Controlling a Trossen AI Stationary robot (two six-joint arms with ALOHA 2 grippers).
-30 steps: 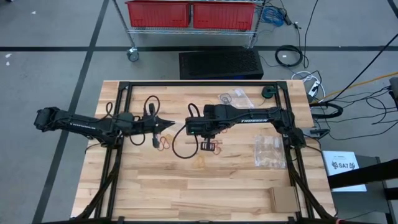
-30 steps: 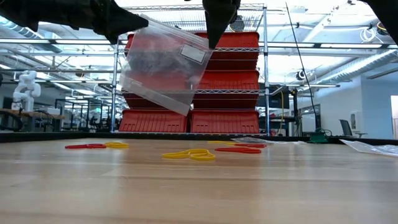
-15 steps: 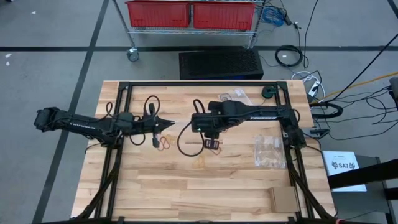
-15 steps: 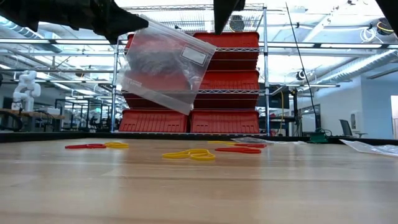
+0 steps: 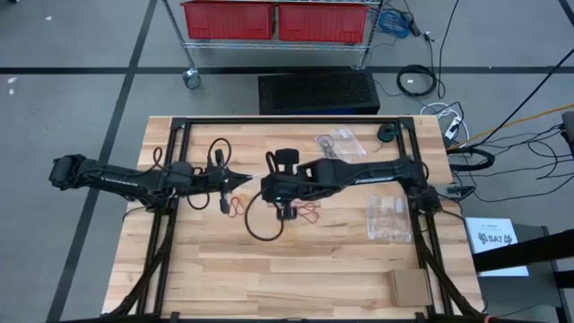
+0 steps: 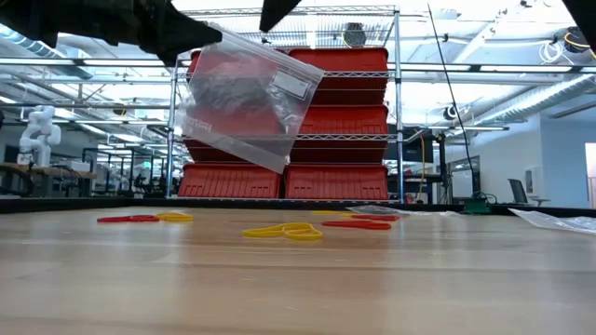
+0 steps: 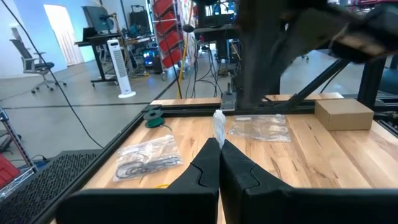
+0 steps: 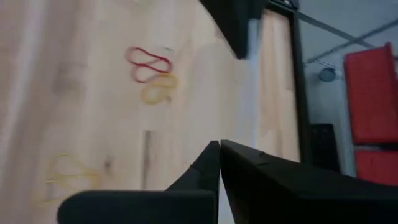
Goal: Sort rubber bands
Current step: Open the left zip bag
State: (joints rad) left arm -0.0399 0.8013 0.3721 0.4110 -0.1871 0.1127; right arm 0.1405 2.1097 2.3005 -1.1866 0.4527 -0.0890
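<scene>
The left gripper [image 5: 247, 179] sits over the table's left-middle with its fingers pressed together, pinching the top edge of a clear zip bag [image 6: 247, 107] that hangs tilted above the wood in the low view. The right gripper [image 5: 269, 187], just beside it at mid-table, is also closed; it has nothing at all between its fingers. Below them on the wooden table [image 5: 332, 269], the rubber bands [image 6: 284, 230] lie loose and flat: a red and a yellow-tan loop [image 8: 150, 73] near the left fingertips, and a red one [image 5: 308, 211] just right of the right gripper. These loops look nearly weightless, floppy and stretchy, lying almost flush with the wood, so a pinch probably needs the fingertips set down astride a single strand. The thin, slippery bag is best held at its stiffer zip rim.
</scene>
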